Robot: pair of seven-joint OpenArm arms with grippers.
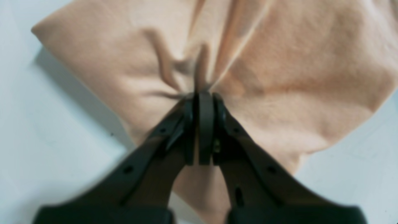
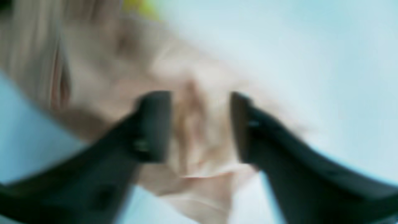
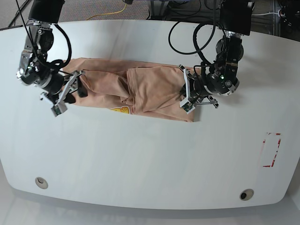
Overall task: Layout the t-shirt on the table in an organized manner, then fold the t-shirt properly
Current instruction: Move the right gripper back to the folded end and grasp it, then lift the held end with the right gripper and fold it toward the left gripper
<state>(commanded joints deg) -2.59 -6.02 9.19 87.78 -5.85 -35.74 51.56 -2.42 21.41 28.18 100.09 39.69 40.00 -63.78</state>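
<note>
The peach t-shirt point(image 3: 140, 89) lies as a long rumpled band across the far middle of the white table point(image 3: 150, 159), with a bit of yellow print point(image 3: 121, 110) at its near edge. In the base view my left gripper point(image 3: 187, 92) is at the shirt's right end. The left wrist view shows the left gripper point(image 1: 203, 93) shut on a pinched fold of the t-shirt point(image 1: 279, 77). My right gripper point(image 3: 76, 87) is at the shirt's left end. In the blurred right wrist view the right gripper point(image 2: 200, 124) stands open, its fingers astride bunched t-shirt fabric point(image 2: 199, 140).
A red tape rectangle point(image 3: 271, 150) marks the table at the right. Two round grommets point(image 3: 41, 182) point(image 3: 245, 193) sit near the front edge. Black cables point(image 3: 187, 33) loop over the far edge, and a yellow cable point(image 3: 123, 8) lies on the floor beyond.
</note>
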